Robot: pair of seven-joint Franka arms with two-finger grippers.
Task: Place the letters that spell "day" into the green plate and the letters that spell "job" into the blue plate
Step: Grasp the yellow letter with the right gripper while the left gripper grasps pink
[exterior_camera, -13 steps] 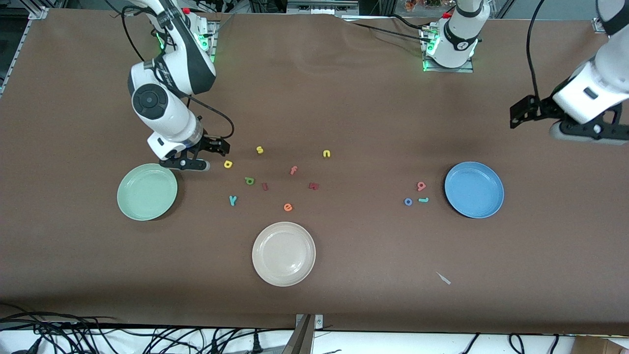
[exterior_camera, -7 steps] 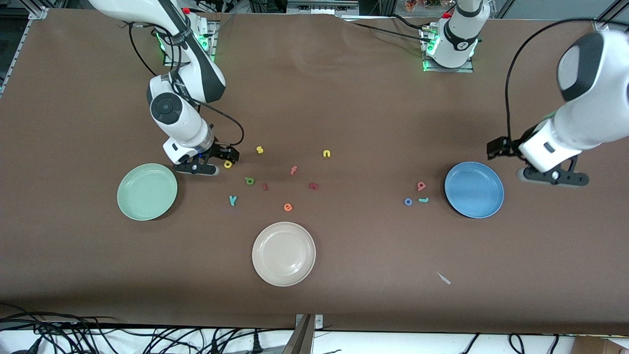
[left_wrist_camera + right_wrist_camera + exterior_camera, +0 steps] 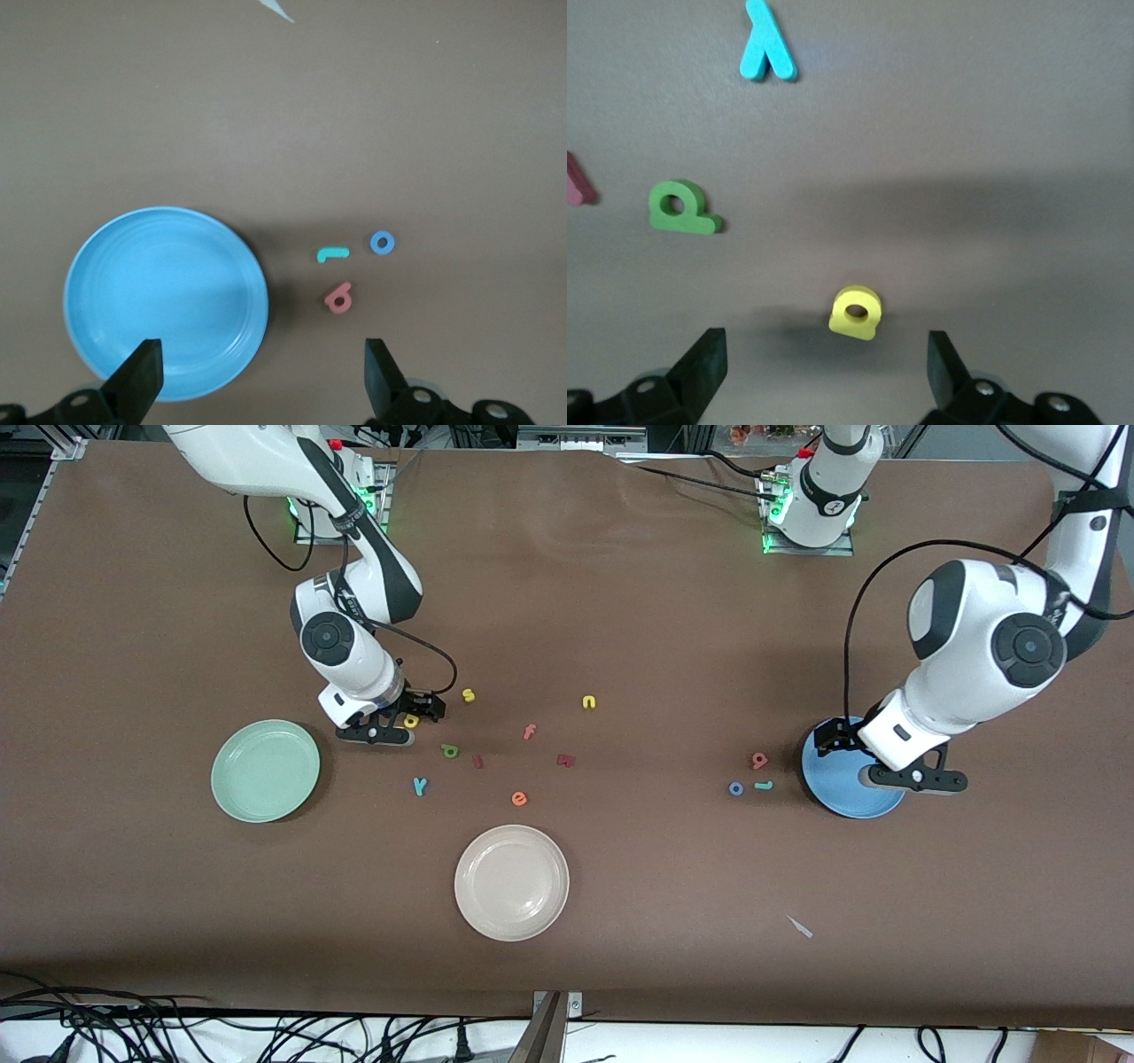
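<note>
Both hands closed in; cream plate [image 3: 511, 882] untouched.

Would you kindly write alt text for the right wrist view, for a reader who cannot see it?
The open right gripper hovers over a yellow "a" lying flat on the brown table, the letter between its two fingers. A dark green "d" and a teal "y" also lie on the table, apart from it.
</note>
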